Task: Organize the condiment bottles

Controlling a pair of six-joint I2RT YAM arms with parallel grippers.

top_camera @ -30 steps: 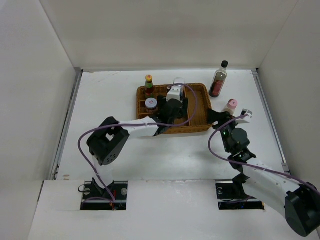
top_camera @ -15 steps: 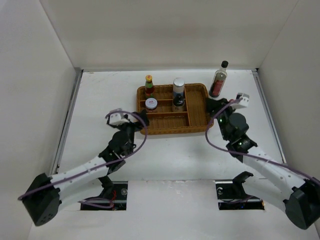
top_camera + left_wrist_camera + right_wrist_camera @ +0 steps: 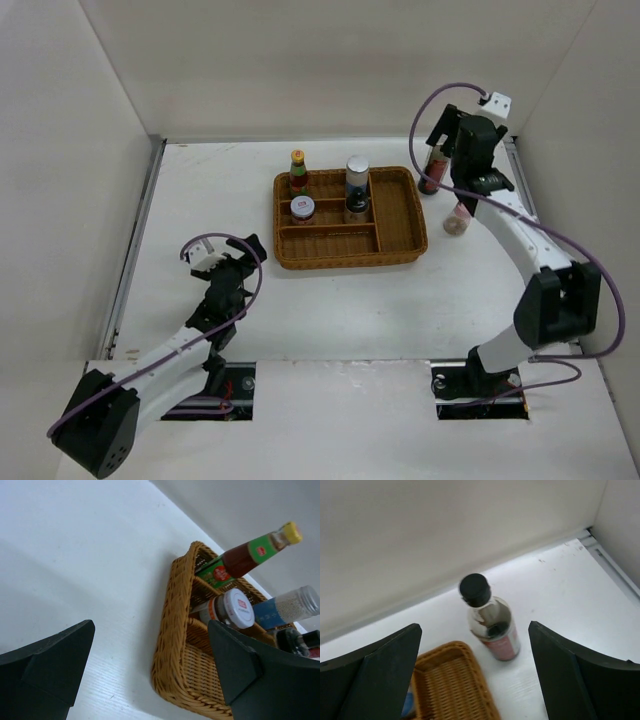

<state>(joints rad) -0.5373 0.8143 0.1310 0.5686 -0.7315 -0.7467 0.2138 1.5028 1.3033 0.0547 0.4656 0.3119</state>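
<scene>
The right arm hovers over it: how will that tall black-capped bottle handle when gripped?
The tall black-capped bottle looks like smooth glass, so probably slippery and breakable. Tall, narrow and upright, it may tip if nudged near its top. Round, it would roll once down.

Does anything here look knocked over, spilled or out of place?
Nothing looks spilled or broken. Two bottles sit outside the wicker tray, on the table to its right: the tall dark bottle and the pink-capped bottle. Four other bottles stand inside the tray.
</scene>
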